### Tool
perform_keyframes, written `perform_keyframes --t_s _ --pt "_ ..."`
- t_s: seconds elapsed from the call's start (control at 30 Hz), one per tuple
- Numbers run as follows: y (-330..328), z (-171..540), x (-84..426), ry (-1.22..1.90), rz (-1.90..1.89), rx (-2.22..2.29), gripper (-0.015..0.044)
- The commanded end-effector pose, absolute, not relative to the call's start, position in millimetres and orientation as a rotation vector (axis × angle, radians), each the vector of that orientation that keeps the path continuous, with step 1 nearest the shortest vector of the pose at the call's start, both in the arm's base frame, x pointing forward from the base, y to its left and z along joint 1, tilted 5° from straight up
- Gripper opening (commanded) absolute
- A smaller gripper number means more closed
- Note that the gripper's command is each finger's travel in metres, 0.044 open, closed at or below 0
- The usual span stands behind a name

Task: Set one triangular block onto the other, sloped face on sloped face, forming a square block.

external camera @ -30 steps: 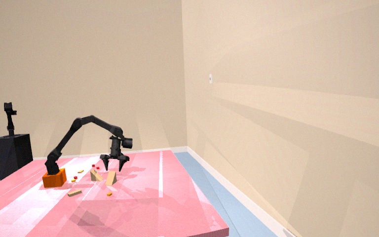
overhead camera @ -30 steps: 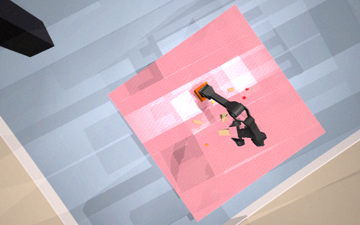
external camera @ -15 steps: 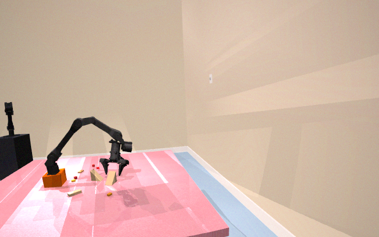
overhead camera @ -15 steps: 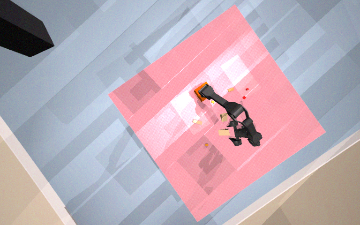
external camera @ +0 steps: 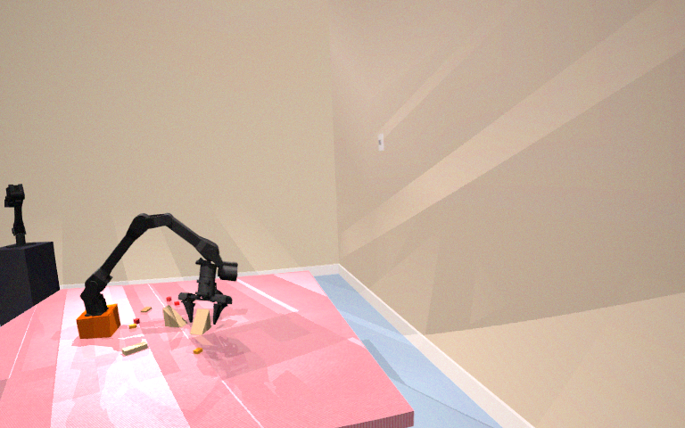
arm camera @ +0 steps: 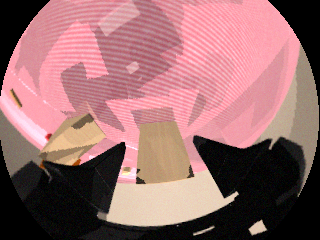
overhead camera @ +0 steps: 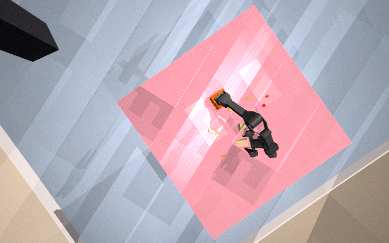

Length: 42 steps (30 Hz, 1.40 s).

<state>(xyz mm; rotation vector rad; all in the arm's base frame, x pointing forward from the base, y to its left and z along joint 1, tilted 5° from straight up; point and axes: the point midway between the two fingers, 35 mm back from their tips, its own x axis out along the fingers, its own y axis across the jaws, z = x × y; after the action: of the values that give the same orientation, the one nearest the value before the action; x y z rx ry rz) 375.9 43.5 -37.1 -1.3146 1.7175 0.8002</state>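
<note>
One triangular block point(overhead camera: 242, 143) point(external camera: 200, 324) point(arm camera: 164, 157) stands on the pink table point(overhead camera: 286, 128) point(external camera: 323, 383), its pale sloped face showing in the exterior view. The other triangular block point(overhead camera: 241, 126) point(external camera: 173, 317) point(arm camera: 75, 137) stands apart from it, nearer the arm's base, turned at a different angle. My gripper point(overhead camera: 249, 143) point(external camera: 202, 322) point(arm camera: 160, 142) points down and is open and empty. In the wrist view the first block shows between the fingers, with a gap on each side. How far the fingertips reach down beside it is hard to tell.
The arm stands on an orange base point(overhead camera: 212, 100) point(external camera: 95, 327). A pale plank point(overhead camera: 212, 131) point(external camera: 135, 348), a small wooden slab point(overhead camera: 249, 96) point(external camera: 145, 308), an orange piece point(overhead camera: 223, 156) point(external camera: 198, 349), a yellow piece point(overhead camera: 230, 110) point(external camera: 132, 326) and small red cubes point(overhead camera: 263, 105) point(external camera: 169, 299) lie around.
</note>
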Motion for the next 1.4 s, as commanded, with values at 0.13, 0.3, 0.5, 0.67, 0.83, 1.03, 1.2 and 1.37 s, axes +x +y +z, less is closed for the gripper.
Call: perform_keyframes --t_s 0.13,0.3,0.5,0.67,0.83,1.03,1.2,1.37 --pt "36.3 -46.6 373.2 1.720 0.798 -1.320 0.0440" --pt "35.7 -47.4 373.0 1.720 0.798 -1.320 0.0361" --pt "35.7 -47.4 373.0 1.720 0.798 -1.320 0.0223" --pt "35.7 -47.4 373.0 1.720 0.798 -1.320 0.0190" --pt "35.8 -46.7 373.0 1.720 0.798 -1.319 0.0078" --pt "36.2 -44.1 372.8 1.720 0.798 -1.316 0.0000" --pt "36.2 -44.1 372.8 1.720 0.798 -1.316 0.0000" --pt "31.8 -40.6 371.4 1.648 0.850 -1.256 0.0000"
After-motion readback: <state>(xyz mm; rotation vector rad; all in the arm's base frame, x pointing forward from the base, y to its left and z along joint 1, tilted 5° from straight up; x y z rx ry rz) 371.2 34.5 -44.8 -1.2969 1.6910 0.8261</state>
